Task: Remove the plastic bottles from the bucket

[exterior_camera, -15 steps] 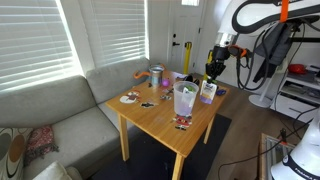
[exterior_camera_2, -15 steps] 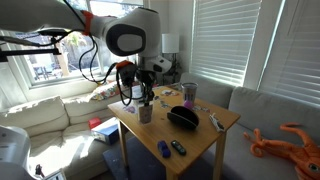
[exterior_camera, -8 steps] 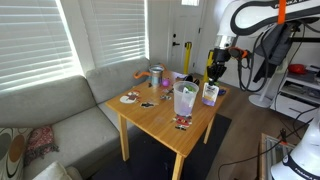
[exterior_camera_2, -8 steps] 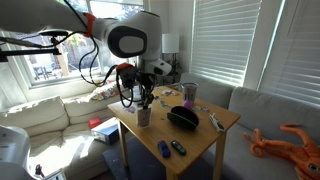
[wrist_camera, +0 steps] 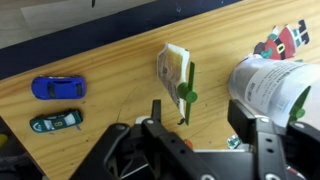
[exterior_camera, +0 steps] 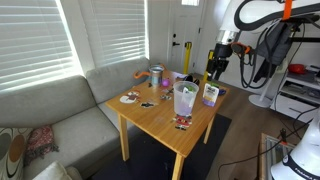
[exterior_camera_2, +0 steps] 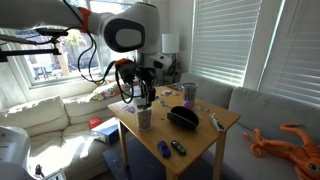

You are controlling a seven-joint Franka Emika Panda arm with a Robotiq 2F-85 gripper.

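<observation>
The bucket (exterior_camera: 185, 99) is a translucent whitish tub near the table's middle. It also shows in the other exterior view (exterior_camera_2: 145, 117) and at the right of the wrist view (wrist_camera: 268, 86). A greenish bit shows at its rim; I cannot tell what is inside. One small whitish plastic bottle (exterior_camera: 209, 94) with a coloured label is on the table beside the bucket, seen in the wrist view (wrist_camera: 173, 71) just ahead of the fingers. My gripper (exterior_camera: 212, 68) hangs above it, open and empty, in both exterior views (exterior_camera_2: 143, 98) and the wrist view (wrist_camera: 200, 118).
A grey can with orange (exterior_camera: 157, 75) and a tall yellow post (exterior_camera: 187, 56) stand at the table's far side. Two toy cars (wrist_camera: 57, 87) (wrist_camera: 55, 122) lie near the table edge. A black glasses case (exterior_camera_2: 182, 116) sits mid-table. A grey sofa (exterior_camera: 60, 110) borders the table.
My gripper has risen a little above the bottle on the table. The bottle has been lowered onto the table and let go; the bucket has stayed in place.
</observation>
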